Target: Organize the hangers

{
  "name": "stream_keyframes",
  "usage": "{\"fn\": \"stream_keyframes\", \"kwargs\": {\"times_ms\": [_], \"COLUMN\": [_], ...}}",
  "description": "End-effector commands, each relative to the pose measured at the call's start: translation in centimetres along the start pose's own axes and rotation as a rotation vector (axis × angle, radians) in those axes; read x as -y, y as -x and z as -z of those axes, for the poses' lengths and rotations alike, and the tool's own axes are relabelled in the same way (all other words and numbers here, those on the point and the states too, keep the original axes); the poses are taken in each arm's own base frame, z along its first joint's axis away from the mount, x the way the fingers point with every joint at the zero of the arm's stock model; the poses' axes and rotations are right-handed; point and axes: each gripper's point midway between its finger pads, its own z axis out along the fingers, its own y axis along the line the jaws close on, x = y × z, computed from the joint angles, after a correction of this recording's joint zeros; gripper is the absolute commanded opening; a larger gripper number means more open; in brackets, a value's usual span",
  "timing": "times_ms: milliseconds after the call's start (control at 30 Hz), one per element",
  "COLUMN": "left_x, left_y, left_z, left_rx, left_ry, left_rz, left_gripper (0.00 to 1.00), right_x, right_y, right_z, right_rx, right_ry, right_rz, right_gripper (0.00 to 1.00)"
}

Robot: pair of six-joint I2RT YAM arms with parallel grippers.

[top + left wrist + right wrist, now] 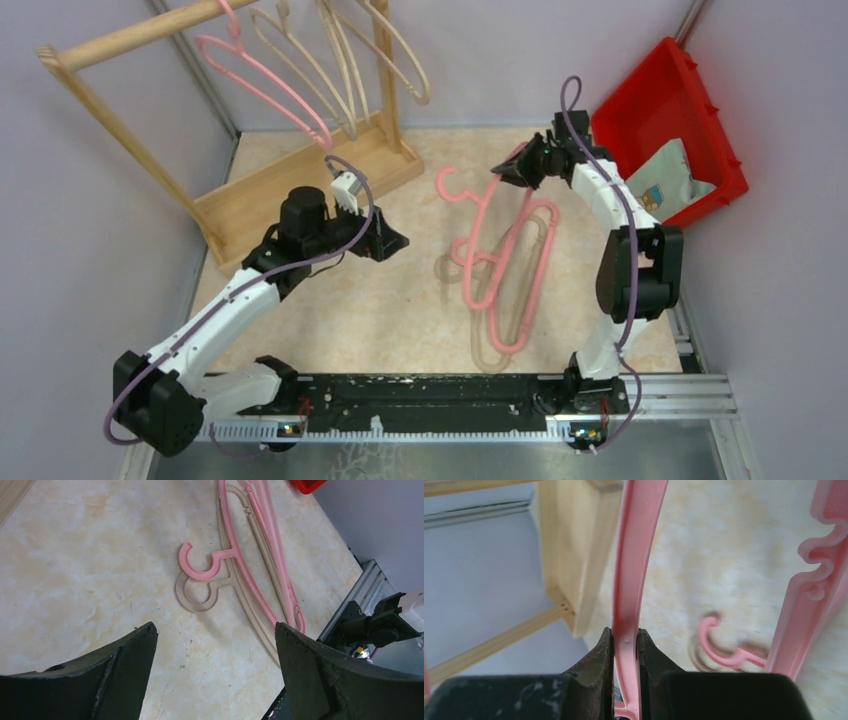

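My right gripper (pixel 508 170) is shut on the bar of a pink hanger (pixel 487 205), held tilted above the table with its hook pointing left. In the right wrist view the pink bar (pixel 631 555) sits pinched between the jaws of the gripper (pixel 625 632). Another pink hanger (pixel 520 270) lies on a beige hanger (pixel 500 345) on the table. Both show in the left wrist view, pink (pixel 240 565) over beige (pixel 200 602). My left gripper (pixel 395 243) is open and empty to the left of them, also seen in its own view (pixel 215 630).
A wooden rack (pixel 290 190) stands at the back left, with one pink hanger (pixel 265 80) and several beige hangers (pixel 330 70) on its pole. Its base shows in the right wrist view (pixel 569 545). A red bin (pixel 680 110) holding a bag (pixel 670 180) sits at the back right.
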Motion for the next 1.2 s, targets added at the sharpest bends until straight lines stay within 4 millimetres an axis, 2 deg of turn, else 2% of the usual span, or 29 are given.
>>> {"fn": "stream_keyframes", "kwargs": {"times_ms": [0,133,200,367,500,633,700,767,900,933,967,1067,1133,1167], "left_x": [2.7,3.5,3.4,2.9,2.2,1.6,1.5,1.3,0.4,0.0,-0.3,-1.2,-1.8,-2.0], "left_y": [1.7,1.6,1.3,0.0,-1.3,-2.7,-3.2,-3.6,-3.8,-3.9,-3.9,-3.8,-4.2,-4.5], "left_z": [-1.3,-2.1,-2.4,-2.6,-2.8,-2.9,-2.8,-2.6,-2.2,-2.0,-1.8,-0.9,-0.1,0.4], "left_rx": [0.061,0.07,0.065,0.055,0.03,0.002,-0.012,-0.028,-0.051,-0.059,-0.062,-0.071,-0.106,-0.129], "left_ry": [-0.123,-0.139,-0.134,-0.118,-0.098,-0.087,-0.082,-0.077,-0.011,0.015,0.039,0.108,0.159,0.184], "left_rz": [-0.05,-0.076,-0.076,-0.065,-0.049,-0.033,-0.036,-0.042,-0.036,-0.032,-0.03,-0.024,-0.011,0.0], "left_gripper": [0.93,0.96,0.96,0.96,0.96,0.94,0.86,0.69,0.14,0.04,0.0,0.0,0.0,0.0], "right_x": [-9.6,-15.0,-16.7,-19.6,-21.5,-22.5,-22.6,-22.2,-20.0,-19.3,-18.6,-16.3,-14.2,-12.9], "right_y": [-0.9,-2.6,-3.3,-4.2,-4.6,-4.7,-5.0,-5.4,-6.3,-6.6,-6.8,-7.1,-6.6,-5.6], "right_z": [-1.1,-2.6,-3.0,-2.6,-0.8,0.8,1.0,0.9,-0.1,-0.4,-0.7,-1.2,-1.5,-1.7], "right_rx": [-0.029,-0.073,-0.093,-0.134,-0.164,-0.182,-0.205,-0.225,-0.245,-0.253,-0.26,-0.267,-0.248,-0.219], "right_ry": [0.291,0.44,0.49,0.591,0.683,0.75,0.753,0.744,0.678,0.656,0.636,0.56,0.488,0.446], "right_rz": [-0.019,-0.026,-0.051,-0.115,-0.172,-0.213,-0.219,-0.221,-0.23,-0.231,-0.232,-0.231,-0.222,-0.217], "right_gripper": [0.0,0.0,0.0,0.0,0.0,0.0,0.0,0.0,0.0,0.04,0.14,0.48,0.68,0.75]}}
